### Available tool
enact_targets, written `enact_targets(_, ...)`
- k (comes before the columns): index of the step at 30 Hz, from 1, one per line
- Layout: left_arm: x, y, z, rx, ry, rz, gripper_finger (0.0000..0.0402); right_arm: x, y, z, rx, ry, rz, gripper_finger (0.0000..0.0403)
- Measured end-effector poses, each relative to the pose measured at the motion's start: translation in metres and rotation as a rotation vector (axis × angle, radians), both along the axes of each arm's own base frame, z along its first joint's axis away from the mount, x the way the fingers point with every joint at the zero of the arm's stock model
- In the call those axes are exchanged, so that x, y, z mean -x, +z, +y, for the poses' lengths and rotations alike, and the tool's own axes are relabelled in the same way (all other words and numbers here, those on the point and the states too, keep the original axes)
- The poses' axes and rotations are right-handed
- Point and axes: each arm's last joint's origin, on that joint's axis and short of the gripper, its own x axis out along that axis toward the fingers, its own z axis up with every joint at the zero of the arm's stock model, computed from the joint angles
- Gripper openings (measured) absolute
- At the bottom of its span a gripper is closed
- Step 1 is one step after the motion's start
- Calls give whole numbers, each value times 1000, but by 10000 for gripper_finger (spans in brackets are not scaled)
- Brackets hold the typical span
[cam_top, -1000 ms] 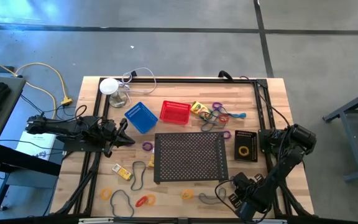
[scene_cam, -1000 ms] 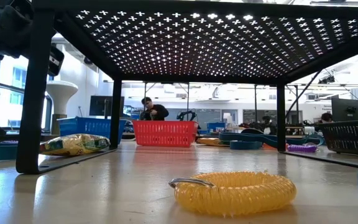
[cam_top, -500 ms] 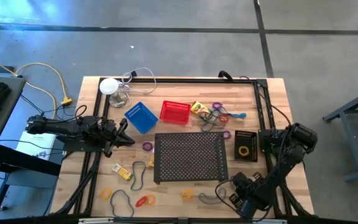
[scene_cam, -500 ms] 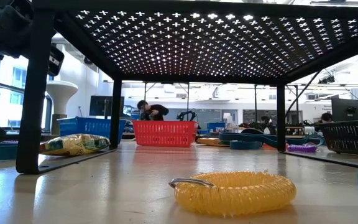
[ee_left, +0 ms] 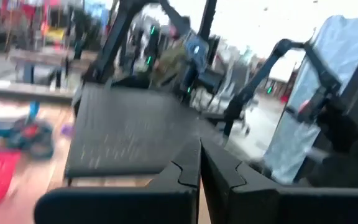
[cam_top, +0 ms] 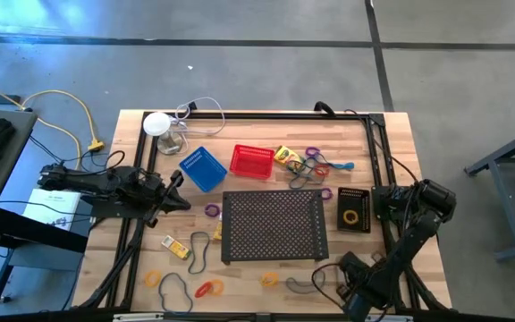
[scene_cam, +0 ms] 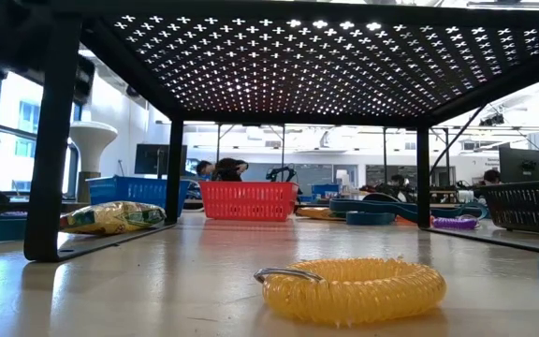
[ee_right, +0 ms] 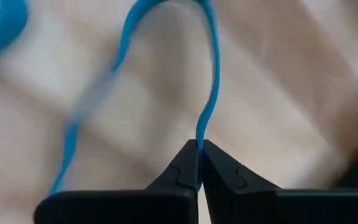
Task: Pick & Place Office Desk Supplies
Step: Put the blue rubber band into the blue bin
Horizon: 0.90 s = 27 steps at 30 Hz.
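Note:
My right gripper (cam_top: 340, 292) (ee_right: 199, 157) sits low at the table's near right and is shut on a blue rubber-band loop (cam_top: 302, 284). My left gripper (cam_top: 179, 178) (ee_left: 199, 163) is shut and holds nothing; it hovers beside the blue mesh basket (cam_top: 202, 168). The red basket (cam_top: 251, 160) stands right of the blue one. The black basket (cam_top: 354, 208) holds a yellow loop. One crayon box (cam_top: 286, 156) lies by the red basket, another (cam_top: 177, 247) at near left. A yellow coil loop (scene_cam: 354, 288) lies flat in front of the tray. My right gripper pinches one strand of the blue band (ee_right: 199, 134) between its two fingertips (ee_right: 185, 165). The strand runs straight away from the fingers, then curves round. The rest of the loop lies on the wood.
A large black perforated tray (cam_top: 271, 225) stands on legs mid-table. Orange (cam_top: 208, 288), yellow (cam_top: 153, 278), purple (cam_top: 211, 210) and dark (cam_top: 199, 253) loops lie scattered at near left. A tangle of loops (cam_top: 316, 165) lies far right. A white disc (cam_top: 156, 123) sits at the far left corner.
My right gripper has drawn back toward the table's near right edge, staying low. My left arm has risen a little. The baskets, boxes and other loops have kept their places.

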Motion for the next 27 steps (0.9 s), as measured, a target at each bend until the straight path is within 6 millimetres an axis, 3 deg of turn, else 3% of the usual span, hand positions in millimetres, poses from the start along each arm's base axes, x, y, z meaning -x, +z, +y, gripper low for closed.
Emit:
enact_targets(7,4,14,-4,-16,6,-161,31,2,51,19,2,14,-8,2)
enact_targets(15,-1,22,-14,-5,47,-235,131,2,103,37,26,100,-287,2)
enact_targets(21,-11,35,-29,17,-32,-313,193,-13,115,40,145,358,-558,3)
enact_targets(27,-43,55,-53,124,-116,-240,203,-43,121,36,339,627,-726,3)
